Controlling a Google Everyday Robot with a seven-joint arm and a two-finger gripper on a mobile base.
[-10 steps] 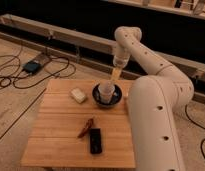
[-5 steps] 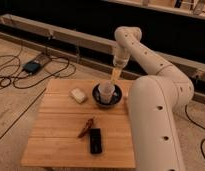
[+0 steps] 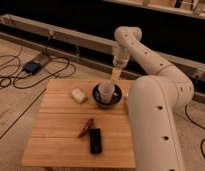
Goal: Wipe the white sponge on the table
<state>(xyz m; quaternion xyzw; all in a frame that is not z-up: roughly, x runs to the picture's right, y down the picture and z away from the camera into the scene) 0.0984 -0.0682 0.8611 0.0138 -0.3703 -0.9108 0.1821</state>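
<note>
1. The gripper (image 3: 115,76) is hanging at the end of the white arm (image 3: 155,60), pointing down over the far edge of the table (image 3: 58,146).
2. Its two yellowish fingers are standing spread apart, and they are pinching nothing.
3. The white sponge (image 3: 78,95) is lying flat on the table, to the left of the gripper and nearer the camera, apart from the fingers.
4. A dark bowl (image 3: 117,99) is sitting just in front of and below the gripper, with a pale cup (image 3: 106,91) standing upright inside it.
5. The gripper's tips are hovering close behind the cup's rim; whether they are touching it is not clear.
6. The sponge is resting just beside the bowl's left side, with a narrow strip of wood showing between them.
7. Well in front of the gripper, toward the near edge of the table, a small reddish-brown thing (image 3: 86,127) is lying at an angle.
8. A black rectangular thing (image 3: 95,141) is lying flat just beside it, nearer the camera.
9. Far off to the gripper's left, on the floor beyond the table, a small dark box (image 3: 32,66) is sitting among looping cables (image 3: 13,80).
</note>
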